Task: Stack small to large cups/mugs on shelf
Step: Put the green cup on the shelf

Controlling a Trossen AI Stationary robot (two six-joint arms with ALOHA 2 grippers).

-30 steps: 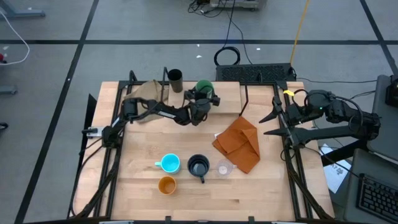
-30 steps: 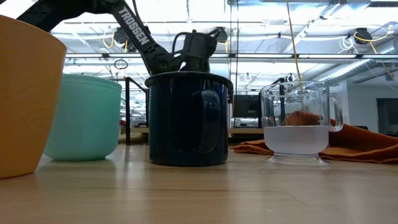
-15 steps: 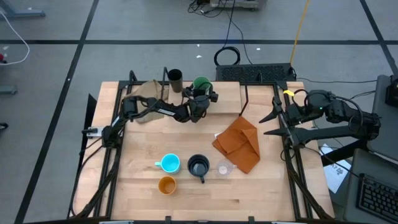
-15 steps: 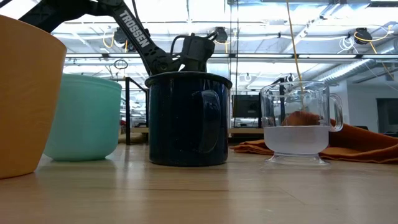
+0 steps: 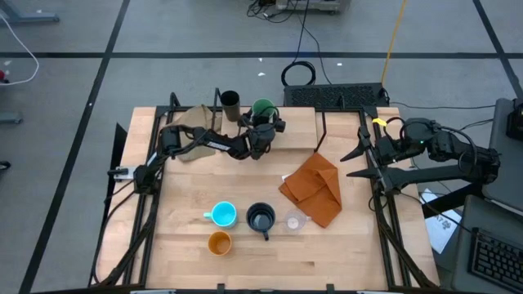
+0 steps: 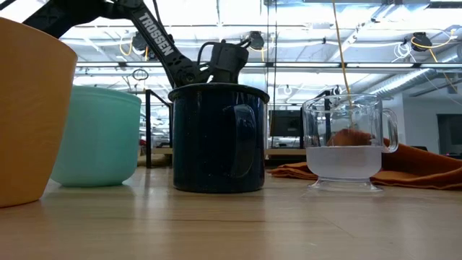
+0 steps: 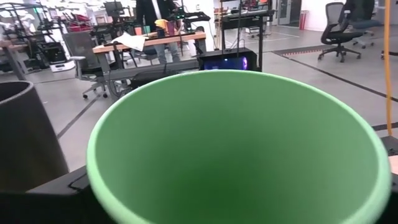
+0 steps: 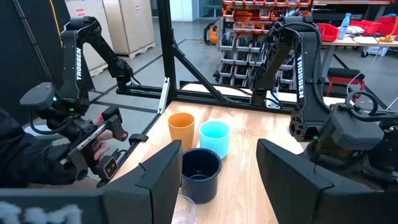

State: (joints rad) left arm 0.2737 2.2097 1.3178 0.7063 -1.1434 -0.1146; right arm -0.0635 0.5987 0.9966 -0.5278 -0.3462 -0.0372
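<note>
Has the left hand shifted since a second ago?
Yes. The left hand has moved slightly left, toward the table's far edge and the dark brown cup.

Bright, even overhead light; blurred foreground.

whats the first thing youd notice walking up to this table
The left gripper reaches over the shelf at the table's far edge, jaws wide at the green cup, beside the dark brown cup. Near the front sit four more cups, and an orange cloth lies toward the right.
</note>
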